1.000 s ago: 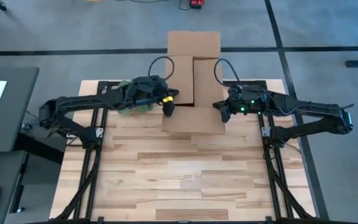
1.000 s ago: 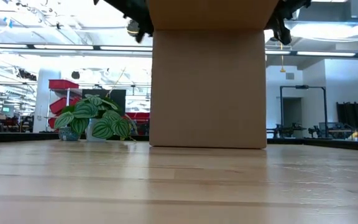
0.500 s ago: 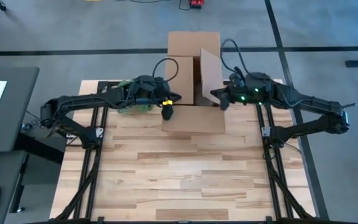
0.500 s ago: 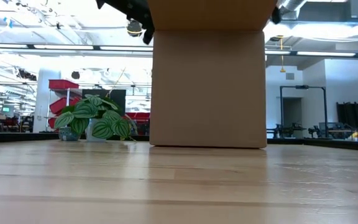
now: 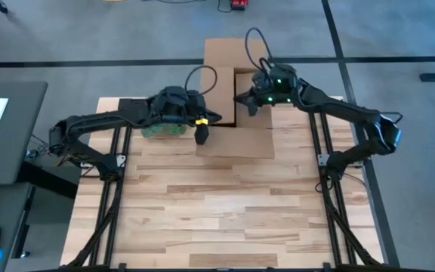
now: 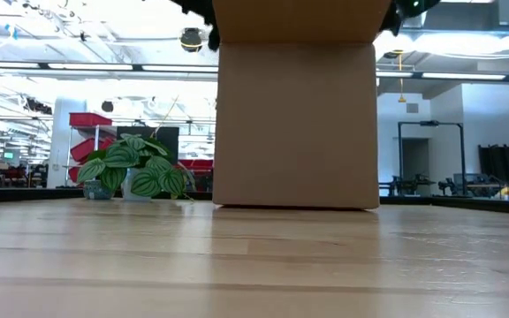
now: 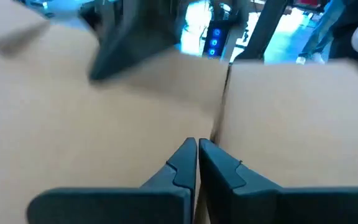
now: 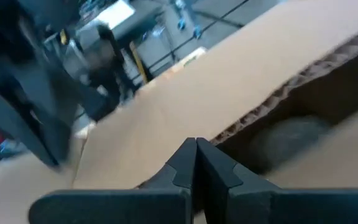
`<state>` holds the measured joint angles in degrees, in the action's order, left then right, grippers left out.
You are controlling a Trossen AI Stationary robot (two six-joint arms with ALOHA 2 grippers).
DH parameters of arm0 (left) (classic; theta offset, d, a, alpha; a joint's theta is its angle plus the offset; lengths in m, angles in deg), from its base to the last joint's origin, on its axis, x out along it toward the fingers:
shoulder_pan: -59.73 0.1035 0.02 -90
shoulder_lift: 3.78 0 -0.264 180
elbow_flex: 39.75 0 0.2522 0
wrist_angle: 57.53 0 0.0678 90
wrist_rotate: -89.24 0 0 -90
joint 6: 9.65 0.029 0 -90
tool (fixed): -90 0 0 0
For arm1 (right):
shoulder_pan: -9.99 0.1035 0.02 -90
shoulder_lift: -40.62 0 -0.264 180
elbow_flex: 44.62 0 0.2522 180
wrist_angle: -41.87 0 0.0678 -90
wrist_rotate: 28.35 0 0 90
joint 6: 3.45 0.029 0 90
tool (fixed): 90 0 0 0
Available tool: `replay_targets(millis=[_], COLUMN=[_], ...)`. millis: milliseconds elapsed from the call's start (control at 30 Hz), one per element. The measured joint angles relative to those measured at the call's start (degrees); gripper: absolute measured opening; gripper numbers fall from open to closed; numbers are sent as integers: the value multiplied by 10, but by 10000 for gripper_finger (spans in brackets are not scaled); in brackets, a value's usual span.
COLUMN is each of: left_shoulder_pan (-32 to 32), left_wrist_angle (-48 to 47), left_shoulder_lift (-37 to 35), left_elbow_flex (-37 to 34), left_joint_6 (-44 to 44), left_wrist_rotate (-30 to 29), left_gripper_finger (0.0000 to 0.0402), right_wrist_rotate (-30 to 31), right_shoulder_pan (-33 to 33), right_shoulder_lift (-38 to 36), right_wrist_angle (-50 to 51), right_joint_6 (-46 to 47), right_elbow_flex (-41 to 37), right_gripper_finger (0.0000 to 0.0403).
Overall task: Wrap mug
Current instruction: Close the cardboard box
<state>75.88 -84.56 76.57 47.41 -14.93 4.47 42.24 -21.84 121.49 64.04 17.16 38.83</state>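
A brown cardboard box (image 5: 235,98) stands at the middle of the table's far edge, its near flap (image 5: 236,143) spread out toward the near side. The mug is hidden. My left gripper (image 5: 201,136) is shut at the box's near left corner, its fingertips (image 7: 197,149) over cardboard. My right gripper (image 5: 248,103) is shut above the box top, at the left top flap beside the middle seam. In the right wrist view a dark gap (image 8: 291,134) shows beside that flap's corrugated edge. My left gripper's shut fingertips (image 7: 188,158) lie against the cardboard beside a seam (image 7: 222,106), coming from the table's left and slanting down; whether they press on it I cannot tell. My right gripper's shut fingertips (image 8: 194,152) are at the left top flap at its free edge (image 8: 253,118) near the middle seam, coming from the right and slanting down. The right top flap stands slightly off the box top.
A potted green plant (image 5: 161,127) stands left of the box under my left arm and shows in the low view (image 6: 131,172). The box front (image 6: 294,124) fills the middle of the low view. Bare wooden tabletop (image 5: 225,204) stretches toward the near edge.
My right gripper has gone from the box's near right corner toward the far edge and the left, ending over the box top. The right top flap tipped up half a second ago and now lies lower again.
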Motion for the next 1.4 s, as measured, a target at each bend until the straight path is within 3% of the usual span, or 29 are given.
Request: replay_targets(millis=[167, 333, 533, 800, 967, 1233, 1400], left_shoulder_pan=[-2, -26, -112, -185, -193, -192, -193], left_wrist_angle=[-131, -390, -604, -549, -513, -500, -485], left_shoulder_lift=[-13, -17, -15, 4, 4, 4, 4], left_elbow_flex=[108, 229, 254, 240, 240, 239, 238], left_joint_6=[-19, -63, -153, -260, -280, -285, -293], left_wrist_rotate=[0, -2, -7, -74, -105, -133, -142], left_gripper_finger=[0, 0, 0, 0, 0, 0, 0], right_wrist_rotate=[-58, -65, -88, -160, -200, -211, -215], right_shoulder_pan=[-16, -23, -27, -24, -39, -5, -5], right_shoulder_lift=[28, 20, 9, -16, -34, 73, 127], right_wrist_angle=[1, 8, 15, 21, 11, -15, 26], right_joint_6=[-45, -76, -93, -125, -126, -132, -150], right_elbow_flex=[2, 1, 0, 1, 55, 159, 192], right_gripper_finger=[0, 0, 0, 0, 0, 0, 0])
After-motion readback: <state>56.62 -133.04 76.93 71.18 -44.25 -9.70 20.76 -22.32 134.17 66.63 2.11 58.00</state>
